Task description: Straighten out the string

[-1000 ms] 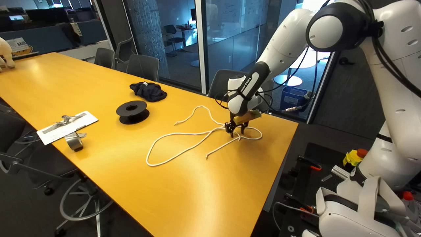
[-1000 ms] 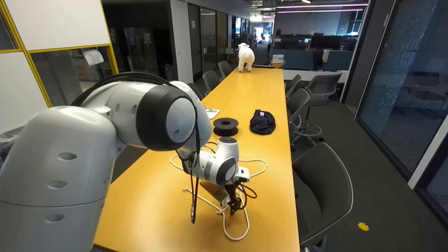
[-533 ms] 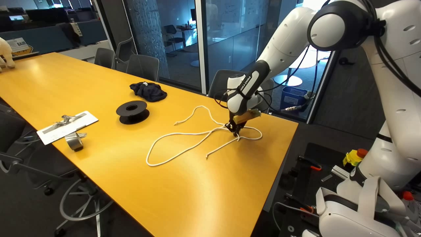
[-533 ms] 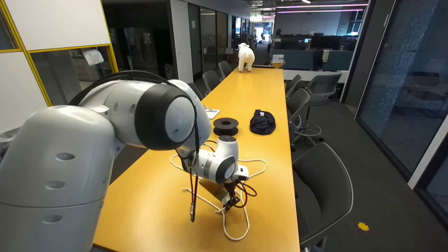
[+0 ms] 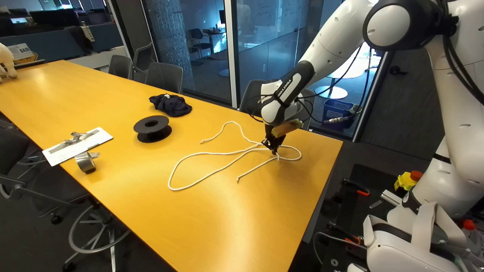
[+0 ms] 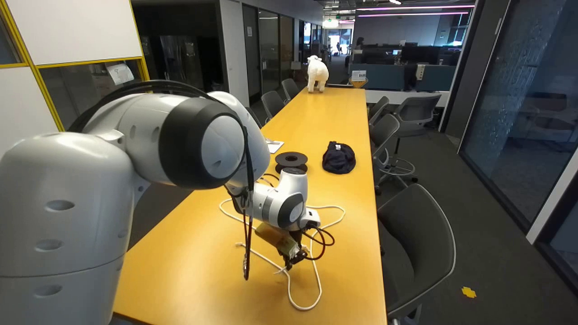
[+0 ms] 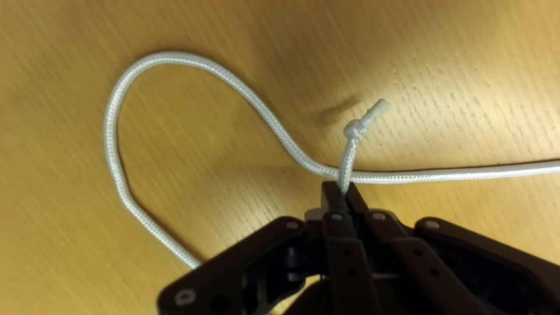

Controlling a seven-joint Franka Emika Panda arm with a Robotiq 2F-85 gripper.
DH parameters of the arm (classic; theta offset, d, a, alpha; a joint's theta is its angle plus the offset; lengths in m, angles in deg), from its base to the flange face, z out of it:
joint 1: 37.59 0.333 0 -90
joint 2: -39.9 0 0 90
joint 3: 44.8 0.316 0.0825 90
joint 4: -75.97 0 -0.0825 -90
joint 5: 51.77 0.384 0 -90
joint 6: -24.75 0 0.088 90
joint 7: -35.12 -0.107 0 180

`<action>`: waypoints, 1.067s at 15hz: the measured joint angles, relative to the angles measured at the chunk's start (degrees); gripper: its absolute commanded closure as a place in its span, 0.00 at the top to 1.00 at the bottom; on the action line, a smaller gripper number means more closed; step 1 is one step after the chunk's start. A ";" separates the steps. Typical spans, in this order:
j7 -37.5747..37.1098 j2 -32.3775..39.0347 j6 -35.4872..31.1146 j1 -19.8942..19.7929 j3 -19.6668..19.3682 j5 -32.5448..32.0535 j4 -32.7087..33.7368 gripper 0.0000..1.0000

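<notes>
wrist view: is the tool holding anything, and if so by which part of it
The string, near one end: the tool pinches it just short of the knot, which sticks out past the grip.

The string [image 7: 455, 175] crossing the wrist view looks braided, with a faint sheen, over a smooth, wood-grained surface [image 7: 57, 205]. In an exterior view, left of centre, the spool [image 5: 152, 129] looks like matt plastic, below a crumpled, dull cloth [image 5: 172, 105]; the arm [image 5: 336, 37] at upper right is smooth and glossy.
</notes>
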 measured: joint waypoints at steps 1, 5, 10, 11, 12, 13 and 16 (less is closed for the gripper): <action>1.47 -1.29 1.04 -0.10 -0.01 -0.38 -0.54 0.03; 10.00 -5.10 4.31 -1.70 -0.04 -3.23 -2.16 0.05; 25.05 -4.53 7.69 -4.93 0.45 -5.97 -1.98 0.07; 27.10 -4.00 7.97 -5.38 0.64 -6.71 -1.74 0.07; 28.76 -3.32 8.12 -5.65 0.77 -7.40 -1.44 0.06; 30.15 -2.54 8.18 -5.83 0.92 -8.12 -1.04 0.07; 33.11 -0.13 8.20 -6.00 1.48 -9.59 0.43 0.07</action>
